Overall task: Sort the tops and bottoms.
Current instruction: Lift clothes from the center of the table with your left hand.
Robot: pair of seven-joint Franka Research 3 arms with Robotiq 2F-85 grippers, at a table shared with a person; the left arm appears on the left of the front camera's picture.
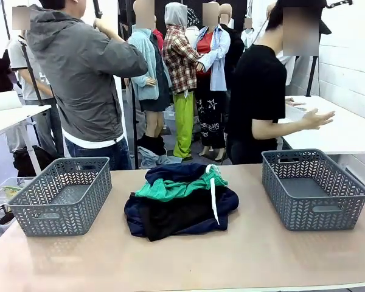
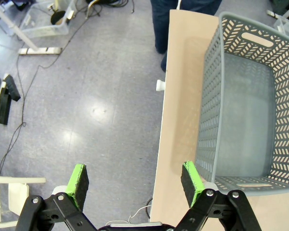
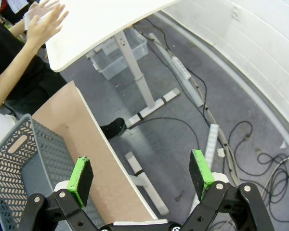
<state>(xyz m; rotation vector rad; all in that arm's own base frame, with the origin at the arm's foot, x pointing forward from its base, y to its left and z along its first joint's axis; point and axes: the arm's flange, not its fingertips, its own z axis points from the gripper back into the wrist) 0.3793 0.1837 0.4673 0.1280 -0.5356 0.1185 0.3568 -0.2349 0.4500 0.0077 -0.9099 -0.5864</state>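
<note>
Both gape wide and empty, pointing down across the table edge: left end effector, right end effector.

Grey, faintly glossy floor, with a pale patch of glare near its middle. Strewn with black cables and a white power strip, close to the foot of a white painted block wall. In the foreground, a beige worktop, smooth, matt and square-edged. Beyond it on the right, a white table on white metal legs with flat feet, sheltering a clear plastic bin. On the left, the corner of a second white table. Another clear bin on the floor beside a white frame foot. Bright, even indoor light, casting soft shadows.
</note>
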